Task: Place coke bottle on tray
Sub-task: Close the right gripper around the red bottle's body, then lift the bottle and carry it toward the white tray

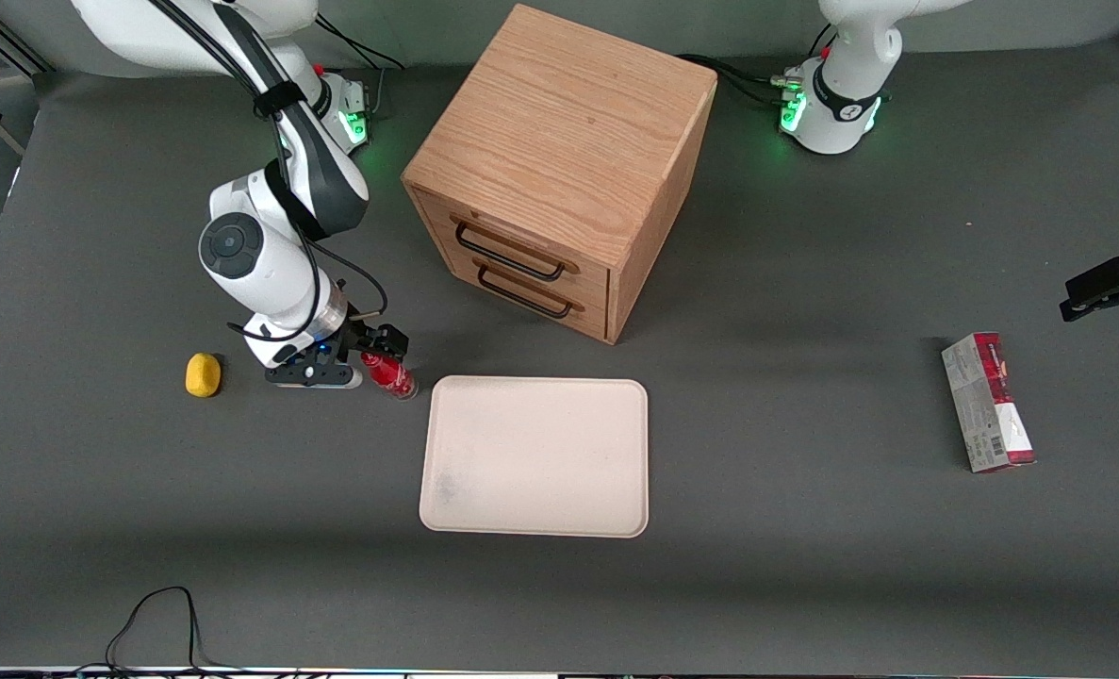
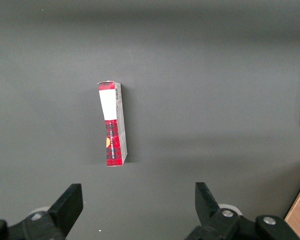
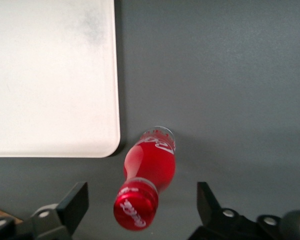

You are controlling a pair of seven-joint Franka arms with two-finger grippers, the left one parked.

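Note:
The coke bottle (image 1: 391, 375), small and red with a red cap, stands on the grey table just off the tray's corner nearest the working arm. The tray (image 1: 535, 457) is cream-beige, flat, smudged grey, and has nothing on it. My right gripper (image 1: 371, 362) is low over the bottle. In the right wrist view the gripper (image 3: 141, 202) is open, one black finger (image 3: 74, 202) on each side of the bottle's cap, with a gap on both sides. The bottle (image 3: 151, 165) stands close beside the tray's rounded corner (image 3: 110, 145), not on it.
A wooden drawer cabinet (image 1: 559, 170) stands farther from the front camera than the tray. A yellow object (image 1: 203, 374) lies beside the gripper, toward the working arm's end. A red-and-grey carton (image 1: 988, 403) lies toward the parked arm's end and shows in the left wrist view (image 2: 112, 123).

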